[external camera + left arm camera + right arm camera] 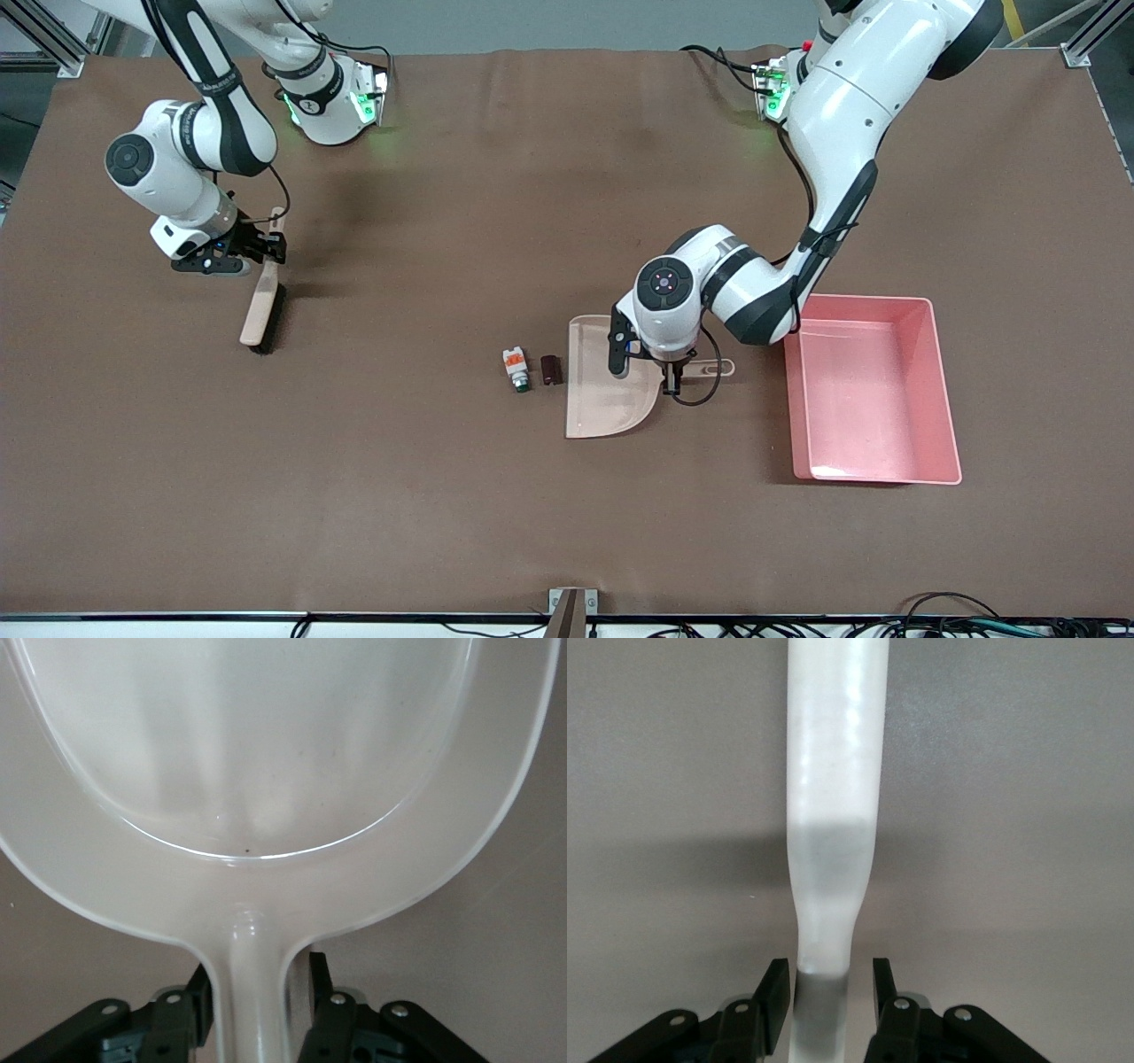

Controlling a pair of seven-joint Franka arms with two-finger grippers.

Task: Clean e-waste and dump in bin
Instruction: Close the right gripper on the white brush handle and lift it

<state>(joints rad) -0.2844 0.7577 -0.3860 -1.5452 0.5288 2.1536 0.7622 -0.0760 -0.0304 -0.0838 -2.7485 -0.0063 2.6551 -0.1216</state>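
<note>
Where my right gripper [270, 246] is hanging: over the brush [263, 306] handle, at the right arm's end, jaws spread either side of it.
E-waste: white block [515, 366] and dark cylinder [552, 369] are lying side by side, just beside the dustpan [602, 399] mouth.
Left gripper [673, 377]: straddling the dustpan handle, jaws spread.
Bin [945, 390]: sitting near the dustpan, toward the left arm's end.

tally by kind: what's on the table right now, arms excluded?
E-waste parts: 2, white block with orange and green marks, dark stubby cylinder
Beige plastic dustpan: 1
Beige-handled brush with dark bristles: 1
Pink rectangular plastic tub: 1
Total: 5
</note>
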